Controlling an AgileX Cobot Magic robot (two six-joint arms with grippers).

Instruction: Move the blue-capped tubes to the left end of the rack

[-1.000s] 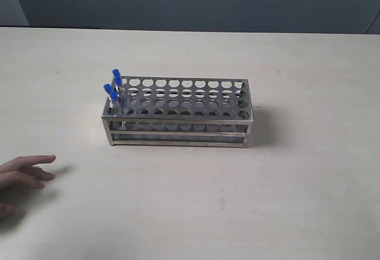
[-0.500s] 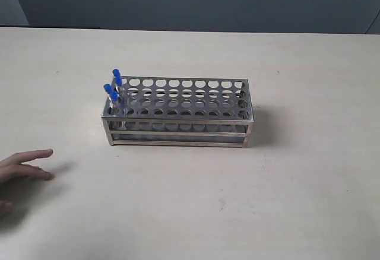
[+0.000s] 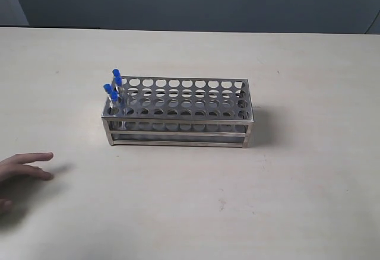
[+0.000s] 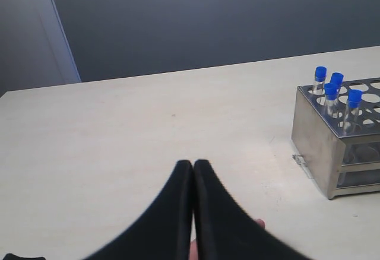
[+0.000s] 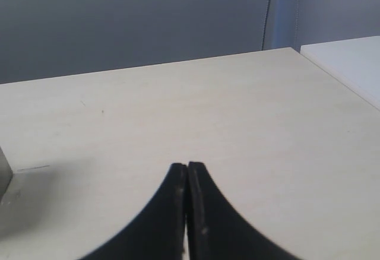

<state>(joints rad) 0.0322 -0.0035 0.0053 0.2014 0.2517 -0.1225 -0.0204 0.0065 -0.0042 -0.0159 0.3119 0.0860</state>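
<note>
The shiny metal rack (image 3: 178,113) stands on the table's middle. The blue-capped tubes (image 3: 113,88) stand upright in holes at its left end; the left wrist view shows them (image 4: 335,91) in the rack's (image 4: 320,135) near end. My left gripper (image 4: 193,164) is shut with nothing in it, well short of the rack. My right gripper (image 5: 187,166) is shut and empty over bare table, with only the rack's corner (image 5: 5,174) showing at that view's edge. Neither gripper shows in the exterior view.
A person's hand (image 3: 21,168) rests on the table at the exterior view's left edge; fingertips (image 4: 256,224) peek out behind my left fingers. A white surface (image 5: 350,58) adjoins the table in the right wrist view.
The hand at the left edge shifted slightly: its fingers rose, then settled lower. The rack and tubes have not moved.
</note>
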